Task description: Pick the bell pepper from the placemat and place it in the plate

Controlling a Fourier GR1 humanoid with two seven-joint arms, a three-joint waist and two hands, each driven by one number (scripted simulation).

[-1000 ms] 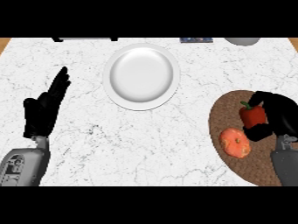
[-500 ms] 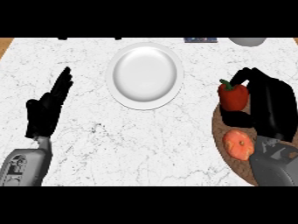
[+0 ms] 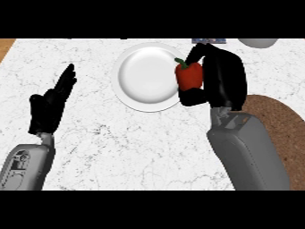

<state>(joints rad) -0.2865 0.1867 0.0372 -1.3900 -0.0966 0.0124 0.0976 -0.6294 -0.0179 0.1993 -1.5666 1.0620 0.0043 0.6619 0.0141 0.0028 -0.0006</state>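
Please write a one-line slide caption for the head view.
Right robot hand holds red bell pepper at white plate edge; left robot hand rests open.

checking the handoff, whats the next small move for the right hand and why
Probably carry the pepper a little further left over the plate, then lower and release. The right hand is curled round it at the plate's right rim, not yet over the middle. The left hand rests open.

The right robot hand [image 3: 217,78] has carried the red bell pepper [image 3: 189,76] off the brown placemat [image 3: 283,129] and leftward, so it now hangs at the right rim of the white plate [image 3: 145,76]. The orange fruit that lay on the placemat is now out of sight behind the forearm.
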